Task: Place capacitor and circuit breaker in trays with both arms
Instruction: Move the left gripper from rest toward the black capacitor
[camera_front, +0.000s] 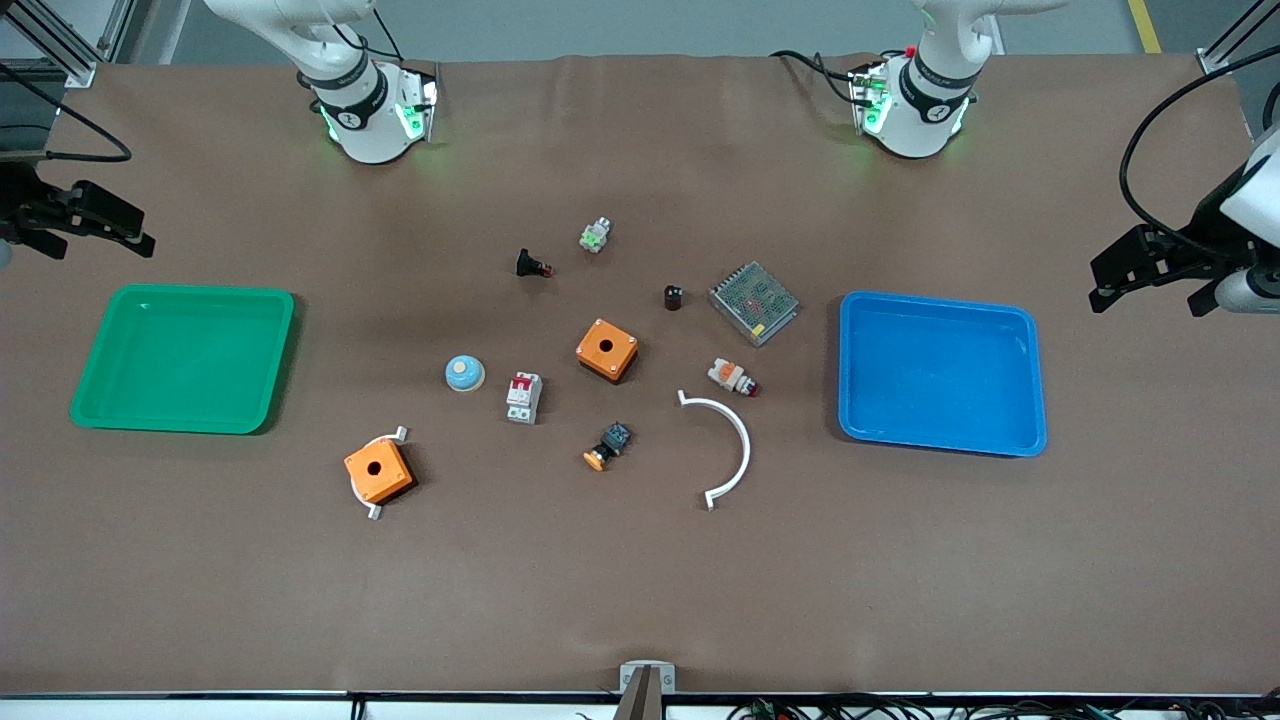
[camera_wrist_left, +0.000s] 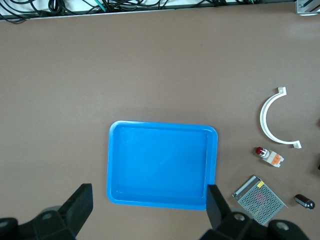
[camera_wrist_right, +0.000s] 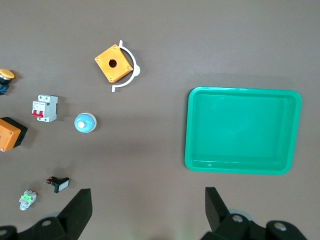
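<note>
The capacitor (camera_front: 673, 297), a tiny black cylinder, stands mid-table beside a metal mesh box; it also shows in the left wrist view (camera_wrist_left: 304, 202). The circuit breaker (camera_front: 523, 397), white-grey with red levers, lies nearer the front camera, beside a blue dome; the right wrist view shows it too (camera_wrist_right: 44, 108). My left gripper (camera_front: 1147, 298) (camera_wrist_left: 148, 196) hangs open and holds nothing, high over the left arm's end of the table by the blue tray (camera_front: 1030, 390). My right gripper (camera_front: 103, 246) (camera_wrist_right: 148, 197) hangs open, holding nothing, high above the right arm's end by the green tray (camera_front: 270, 360).
Around the two parts lie two orange boxes (camera_front: 606, 349) (camera_front: 379, 470), the mesh box (camera_front: 754, 302), a white arc (camera_front: 738, 450), the blue dome (camera_front: 464, 373), a black push-button (camera_front: 533, 265), a white-and-orange plug (camera_front: 731, 377), a green-lit part (camera_front: 595, 235) and an orange-capped button (camera_front: 607, 445).
</note>
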